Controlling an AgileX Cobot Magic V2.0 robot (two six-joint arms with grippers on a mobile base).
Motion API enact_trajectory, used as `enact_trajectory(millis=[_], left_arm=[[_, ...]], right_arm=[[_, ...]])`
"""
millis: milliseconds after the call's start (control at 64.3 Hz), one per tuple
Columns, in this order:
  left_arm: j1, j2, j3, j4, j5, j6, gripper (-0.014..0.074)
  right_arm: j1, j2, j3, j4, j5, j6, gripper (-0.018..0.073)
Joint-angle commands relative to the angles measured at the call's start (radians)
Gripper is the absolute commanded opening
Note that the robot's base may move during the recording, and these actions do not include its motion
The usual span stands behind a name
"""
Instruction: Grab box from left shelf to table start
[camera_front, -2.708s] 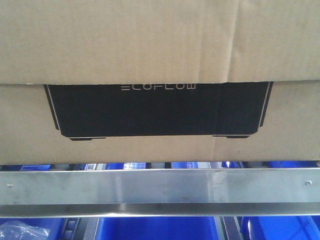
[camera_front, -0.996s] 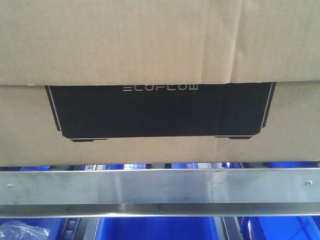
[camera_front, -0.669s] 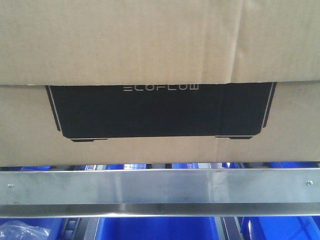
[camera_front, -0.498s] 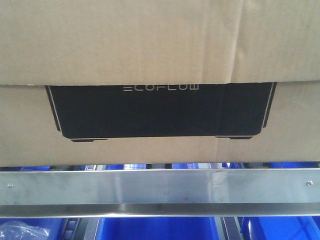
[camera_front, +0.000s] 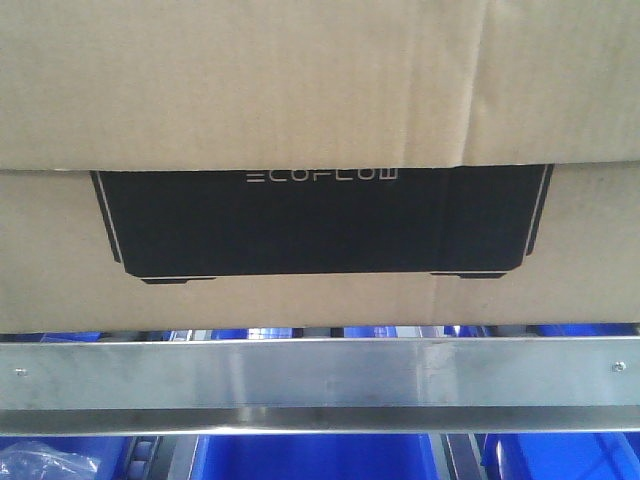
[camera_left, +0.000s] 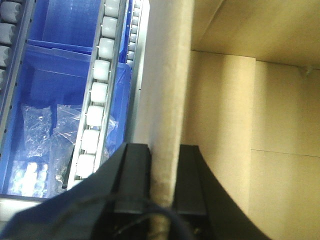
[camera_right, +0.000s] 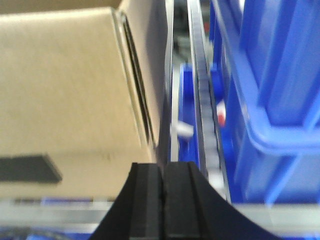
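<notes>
The brown cardboard box (camera_front: 300, 90) with its black ECOFLOW panel (camera_front: 320, 225) fills the front view and rests on the left shelf, just above the steel front rail (camera_front: 320, 372). In the left wrist view my left gripper (camera_left: 164, 150) is shut on the box's upright cardboard wall (camera_left: 165, 75), one finger outside and one inside the open box. In the right wrist view my right gripper (camera_right: 163, 170) is shut, its pads meeting with no gap, and its tips sit at the box's (camera_right: 60, 90) shadowed right side. The table is out of view.
Blue plastic bins (camera_front: 310, 458) sit below the rail. A roller track (camera_left: 97, 95) and a blue bin (camera_left: 65, 60) holding clear plastic bags (camera_left: 45, 130) lie left of the box. A tall blue bin (camera_right: 280, 75) stands close on the box's right.
Since the earliest frame the box's black panel has shifted a few pixels right and down. Over the last second nothing has visibly moved.
</notes>
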Motion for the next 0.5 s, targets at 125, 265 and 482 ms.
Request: enact_trajectory(millis=[125, 265, 482], left_arm=[[-0.003, -0.027, -0.030, 0.001, -0.037, -0.035, -0.0102], [-0.003, -0.027, -0.030, 0.001, -0.037, -0.035, -0.0102], [-0.003, -0.027, -0.030, 0.001, -0.037, -0.035, -0.0102]], right_arm=[[-0.004, 0.195, -0.227, 0.000, 0.115, -0.025, 0.0079], [-0.004, 0.310, -0.344, 0.009, 0.145, -0.090, 0.0289], [-0.004, 0.448, -0.490, 0.037, 0.146, -0.093, 0.0434]])
